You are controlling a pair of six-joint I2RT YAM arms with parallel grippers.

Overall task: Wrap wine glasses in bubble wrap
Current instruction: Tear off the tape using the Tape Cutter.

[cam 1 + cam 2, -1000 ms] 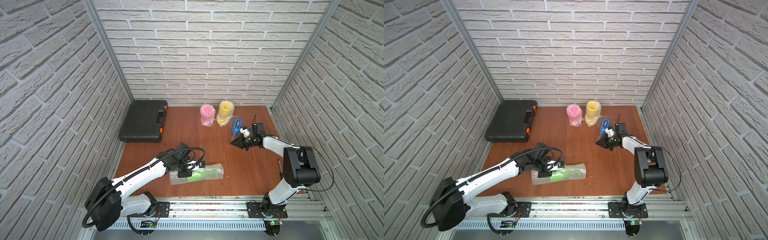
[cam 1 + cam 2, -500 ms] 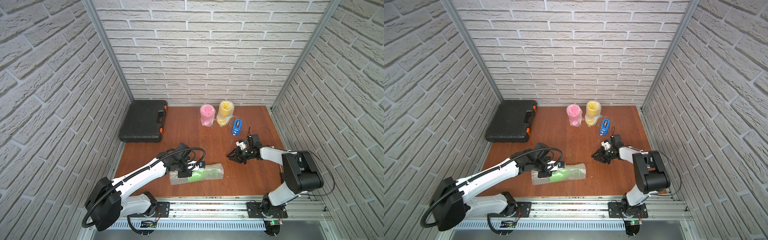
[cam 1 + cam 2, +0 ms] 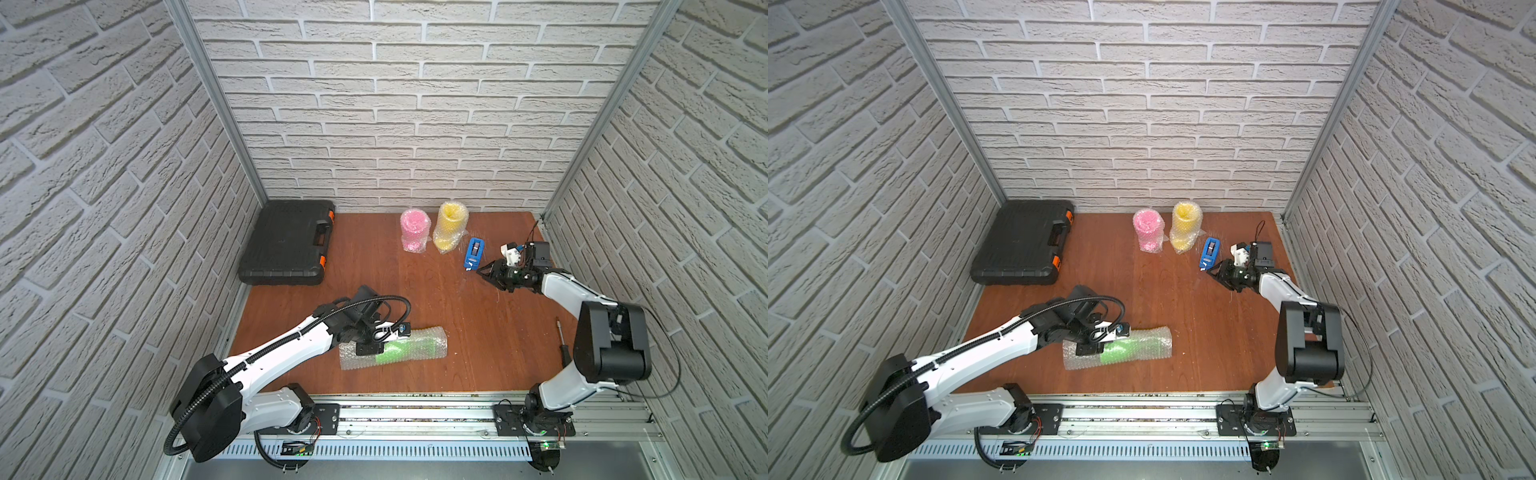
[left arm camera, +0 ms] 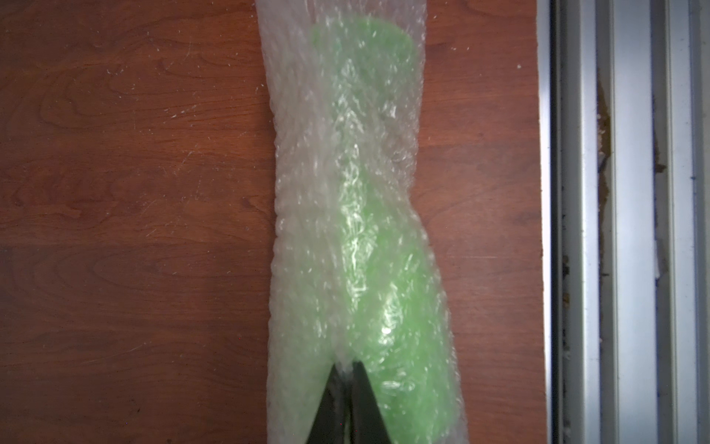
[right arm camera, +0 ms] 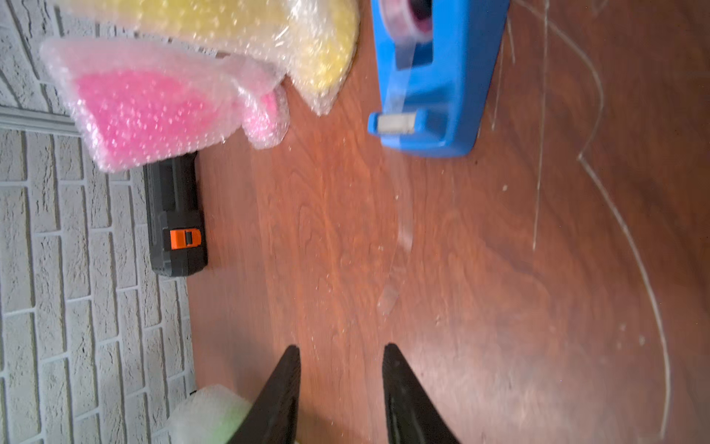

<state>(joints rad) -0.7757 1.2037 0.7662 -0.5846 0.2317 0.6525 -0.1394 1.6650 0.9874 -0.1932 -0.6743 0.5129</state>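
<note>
White brick-pattern walls [image 3: 415, 124] close in a reddish-brown wooden table [image 3: 415, 291], its grain smooth but scratched. At the far left corner lies a flat black plastic case [image 3: 286, 245] with orange latches.

Near the front edge, the green glass [image 3: 399, 351] lies on its side inside a loose tube of bubble wrap [image 3: 432, 338], clear and knobbly, which runs past the glass at both ends. In the left wrist view the glass [image 4: 369, 230] shows through the film as a blurred green shape, wide at the ends and narrow in the middle. The left claw [image 4: 347, 369] has its two black pointed fingers pressed together, pinching a fold of the wrap over one wide end of the glass; in a top view the claw [image 3: 365, 347] sits on the left part of the roll.

Against the back wall, the pink glass [image 3: 413, 230] and the yellow glass [image 3: 449, 226] stand side by side, each in its own bubbly sleeve. Just right of them sits a blue plastic tape holder [image 3: 475, 252]. A thin clear strip of tape [image 5: 403, 230] trails from its cutter across the wood.

The right claw [image 5: 340, 348] points at the tape holder from just beside it, fingers parted with bare wood between them, holding nothing; the strip stops short of its tips. Further right, a small screwdriver [image 3: 562, 338] lies near the table edge.
</note>
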